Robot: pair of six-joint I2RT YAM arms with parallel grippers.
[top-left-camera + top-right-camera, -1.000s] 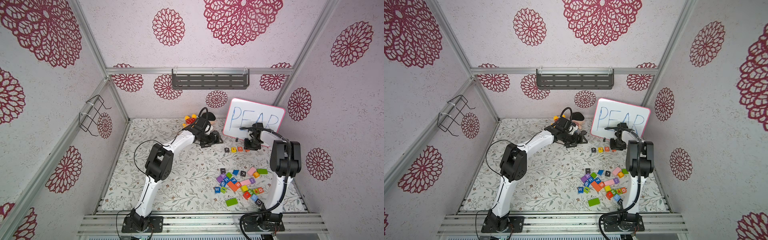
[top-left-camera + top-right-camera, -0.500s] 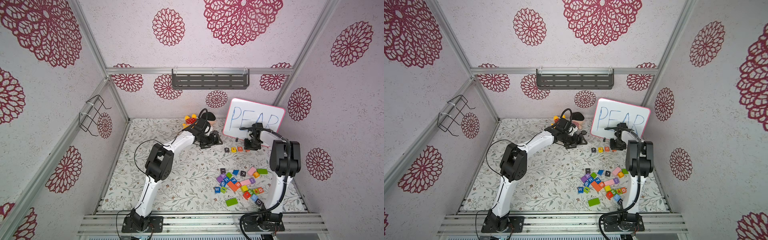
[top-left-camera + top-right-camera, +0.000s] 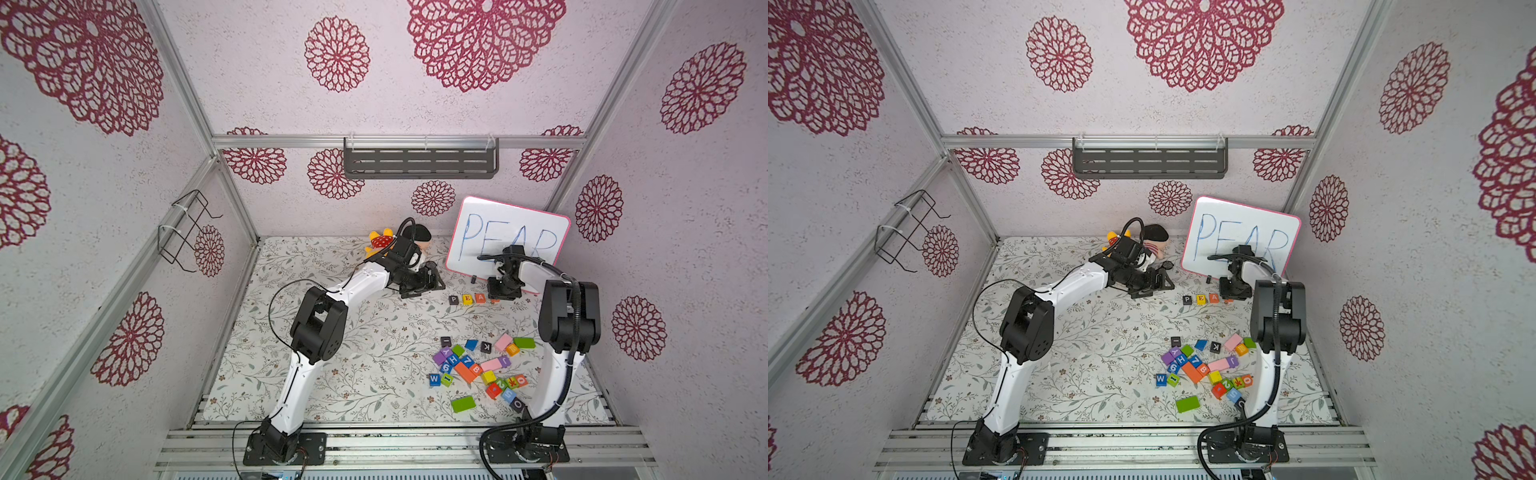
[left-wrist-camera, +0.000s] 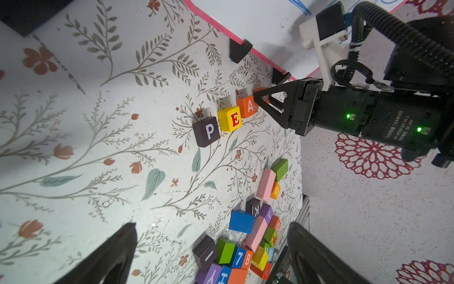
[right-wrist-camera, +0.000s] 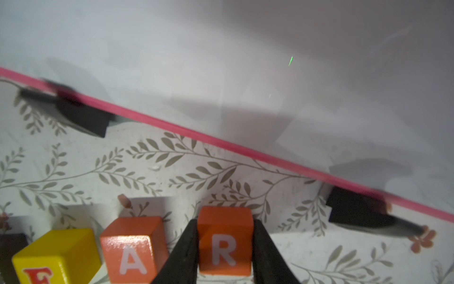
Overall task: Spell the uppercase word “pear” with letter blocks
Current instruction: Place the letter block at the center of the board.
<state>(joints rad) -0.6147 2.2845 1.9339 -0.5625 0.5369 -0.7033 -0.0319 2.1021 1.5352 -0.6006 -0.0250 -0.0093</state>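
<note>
not much has shifted since a second ago tbh: both arms sit about where they were, the left one looks nudged a touch, and the right pincer's jaws seem to have drawn in slightly round the r.

nearest the robot's base is the pile of spare blocks (image 3: 482, 368), well apart from the action, so no worry there.

further in is the row: p block (image 4: 206, 131), e block (image 4: 230, 118), a block (image 4: 246, 107), sitting on the floral mat (image 3: 353, 332) in front of the whiteboard (image 3: 505, 237). the r block (image 5: 224, 241) is at the end of that row, just beside the a with a small gap, pinched between the right gripper (image 5: 224, 255) with its jaws nearly shut against both sides. i can't tell if it's fully resting on the mat yet.

the left gripper (image 4: 211, 250) hangs spread wide with nothing in it, aimed at the row from nearby.

my guess on what could go wrong: if the jaws open unevenly or drag on the way up, the r twists or hops out of line. the inner finger (image 5: 183, 255) sits in the narrow gap by the a, so spreading could shove the a into the e. the whiteboard's black feet (image 5: 356, 209) are close behind too, so a backwards retreat might clip the stand.
</note>
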